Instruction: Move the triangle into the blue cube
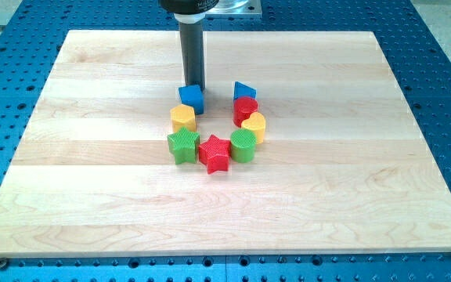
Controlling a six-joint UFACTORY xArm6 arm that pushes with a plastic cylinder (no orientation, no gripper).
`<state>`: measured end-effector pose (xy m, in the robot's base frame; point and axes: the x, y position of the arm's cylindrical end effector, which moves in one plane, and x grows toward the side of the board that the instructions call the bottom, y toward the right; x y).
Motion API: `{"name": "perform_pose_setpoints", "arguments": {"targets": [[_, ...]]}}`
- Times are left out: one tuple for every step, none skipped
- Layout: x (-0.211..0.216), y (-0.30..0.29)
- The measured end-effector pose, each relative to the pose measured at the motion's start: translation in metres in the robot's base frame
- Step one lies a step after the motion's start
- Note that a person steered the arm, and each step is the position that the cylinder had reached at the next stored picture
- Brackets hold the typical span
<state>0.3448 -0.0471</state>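
Note:
The blue triangle (243, 91) sits right of centre at the top of a ring of blocks. The blue cube (191, 98) sits at the ring's upper left, about 65 pixels to the triangle's left, with a gap between them. My tip (194, 84) stands just behind the blue cube's top edge, touching or nearly touching it. The rod rises straight up from there to the view's top.
Below the cube lie a yellow block (182, 118) and a green block (183, 146). A red star (215, 153), a green cylinder (243, 146), a yellow block (254, 126) and a red block (245, 109) close the ring. The wooden board (92, 196) lies on a blue perforated table.

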Motion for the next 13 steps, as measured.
{"name": "perform_pose_setpoints", "arguments": {"targets": [[0.000,0.000],[0.001,-0.002],[-0.004,-0.005],[-0.003,0.003],[-0.022,0.028],[-0.028,0.096],[-0.016,0.115],[0.030,0.076],[0.045,0.065],[0.058,0.053],[0.067,0.041],[0.084,0.041],[0.085,0.032]]}}
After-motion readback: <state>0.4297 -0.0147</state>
